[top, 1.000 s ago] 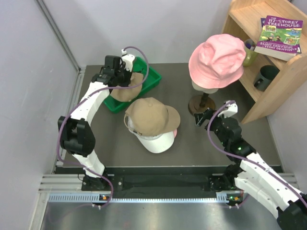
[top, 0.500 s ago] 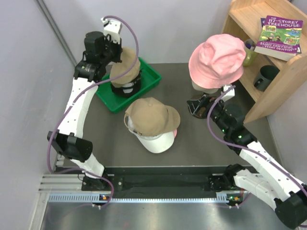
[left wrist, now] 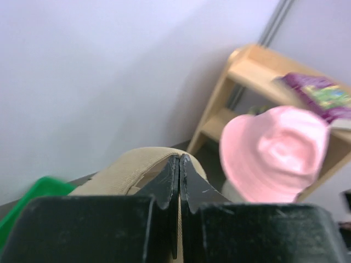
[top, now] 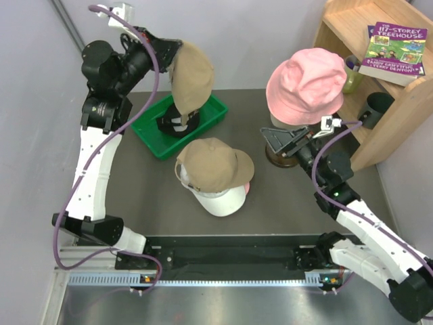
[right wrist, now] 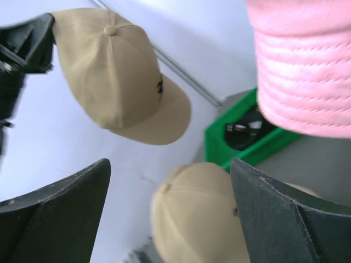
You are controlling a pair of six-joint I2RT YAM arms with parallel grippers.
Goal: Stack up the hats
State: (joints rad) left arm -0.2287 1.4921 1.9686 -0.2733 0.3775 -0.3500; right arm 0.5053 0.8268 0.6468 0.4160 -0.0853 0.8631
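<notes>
The desk (top: 149, 203) carries a green tray (top: 145, 140) at its far left, and the central stack, a tan cap (top: 213, 166) over a white cap (top: 226, 201). A pink hat (top: 306, 84) sits on a stand (top: 279, 150) near the wooden shelf (top: 399, 115). High over the tray, a second tan cap (top: 191, 78) dangles, well clear of the stack, from the left arm (top: 88, 169), whose jaws are clamped together on a thin fold of its fabric. That small pinch could slip during a fast swing, or the hanging peak could snag the black cap (top: 177, 125) in the tray. The right arm (top: 352, 217) holds its jaws wide apart, empty, just beside the stand; a careless closing could likely topple it.
</notes>
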